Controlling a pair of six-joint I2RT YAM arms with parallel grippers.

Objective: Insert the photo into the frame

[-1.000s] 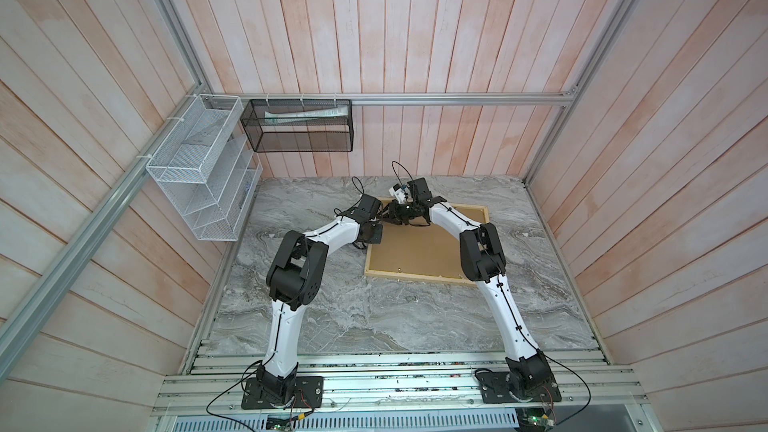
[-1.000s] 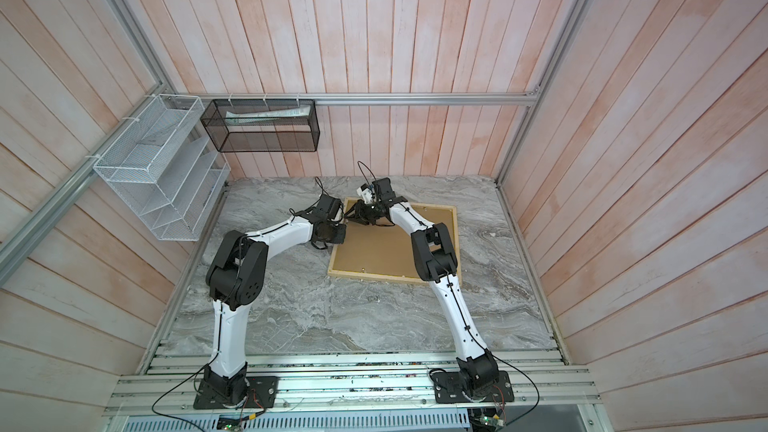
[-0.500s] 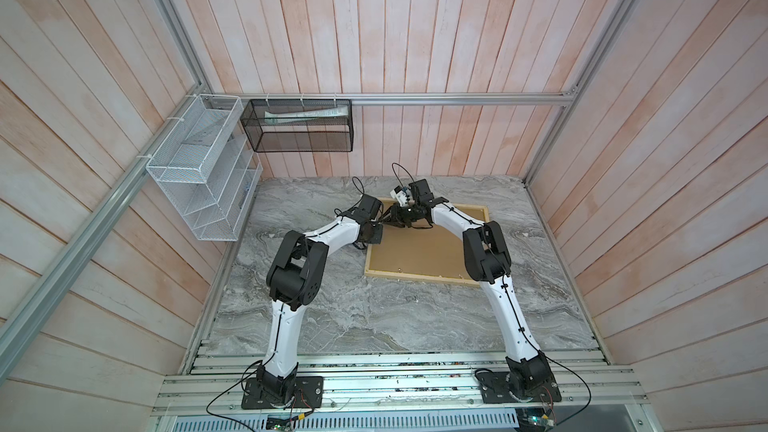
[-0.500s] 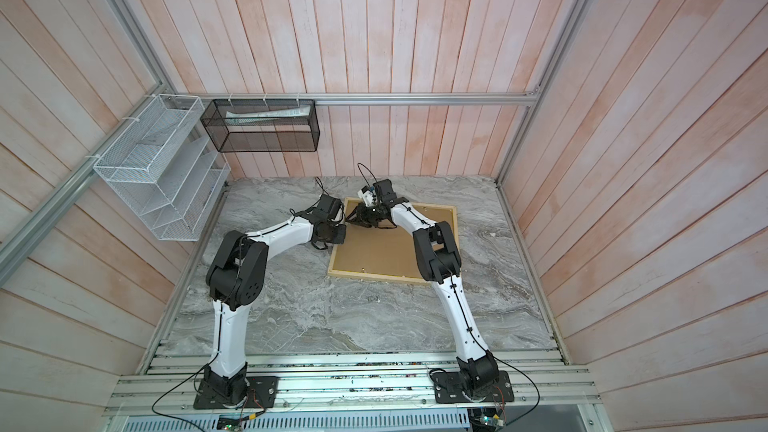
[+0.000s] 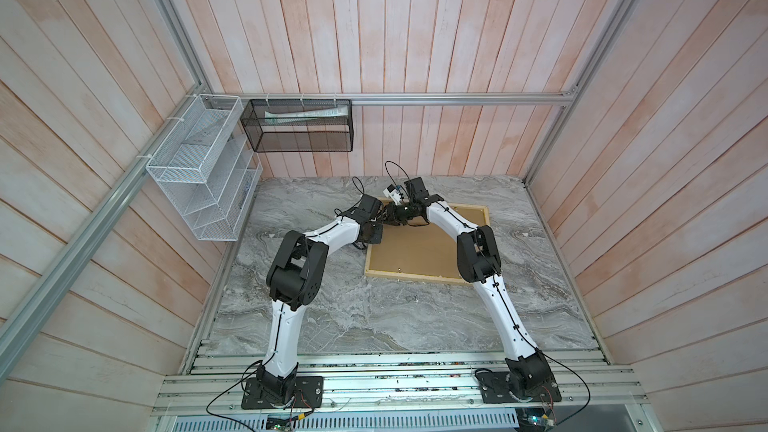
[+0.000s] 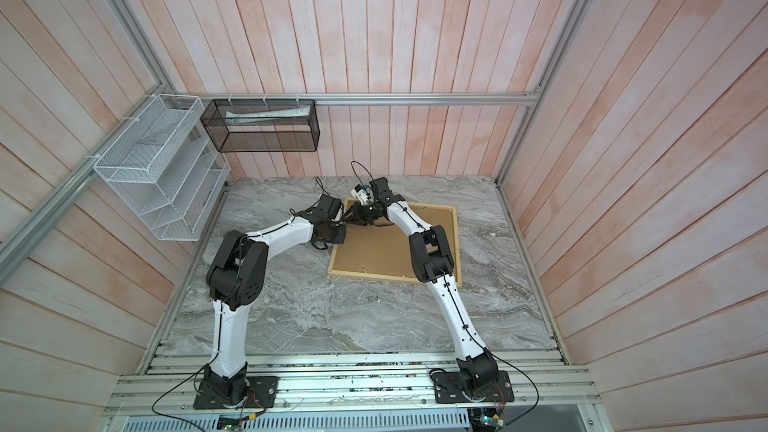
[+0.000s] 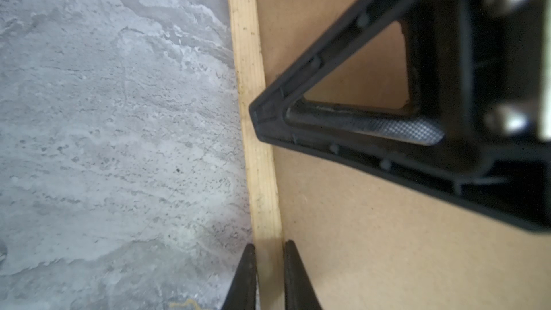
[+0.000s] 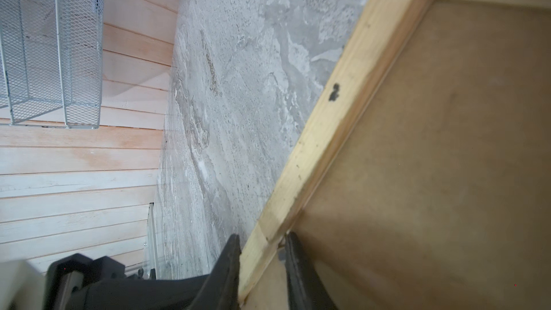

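on the marble table [image 5: 374, 317], in both top views, the frame [image 5: 411, 277] lies back-up at the far middle, a brown backing board [image 5: 415, 251] filling it. no photo shows, so i'd guess it's underneath and only securing the back remains. left wrist view: the left gripper [image 7: 268, 249] pinches the pale, scuffed rail narrowly. right wrist view: the right gripper [image 8: 261, 240] straddles the same rail near its corner.
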